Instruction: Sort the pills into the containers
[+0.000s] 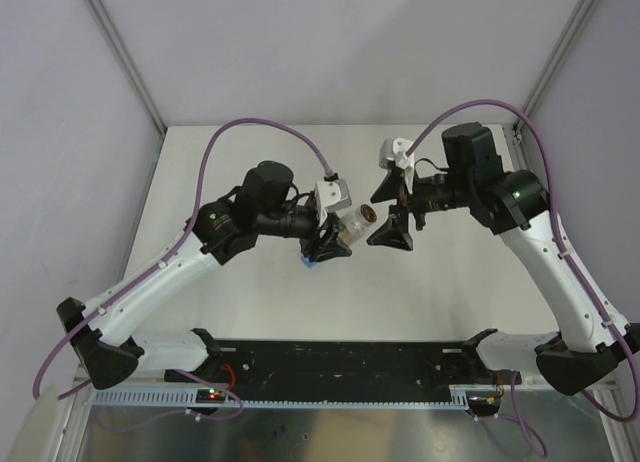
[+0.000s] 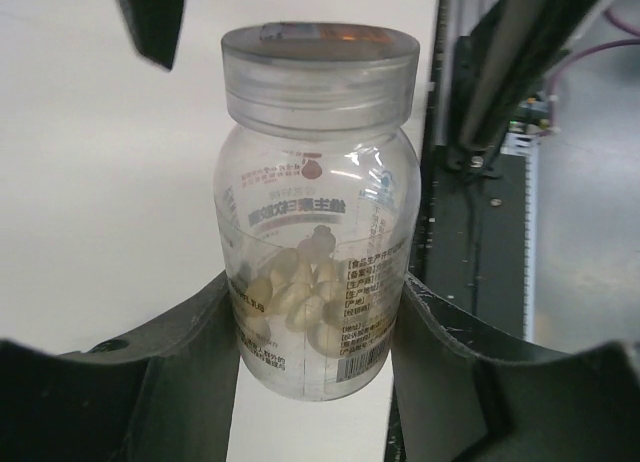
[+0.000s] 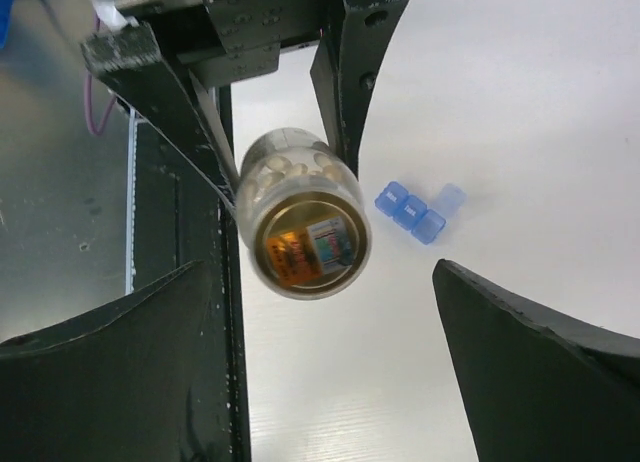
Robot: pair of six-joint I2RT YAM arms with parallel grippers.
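Note:
My left gripper [image 1: 335, 240] [image 2: 315, 327] is shut on a clear plastic bottle [image 1: 355, 225] [image 2: 318, 182] and holds it above the table, its capped end pointing at my right gripper. The pills [image 2: 300, 287] show as pale cream pieces inside the bottle. My right gripper [image 1: 390, 210] [image 3: 325, 312] is open, its jaws wide apart just in front of the cap [image 3: 305, 247], not touching it. The containers [image 3: 415, 210], a blue strip of three joined compartments, lie on the white table below the bottle. In the top view only a blue corner [image 1: 310, 265] shows under my left gripper.
The white table [image 1: 300, 152] is walled at the back and both sides. A black rail [image 1: 340, 360] with the arm bases runs along the near edge. One finger of my right gripper [image 2: 150, 17] shows at the top left of the left wrist view.

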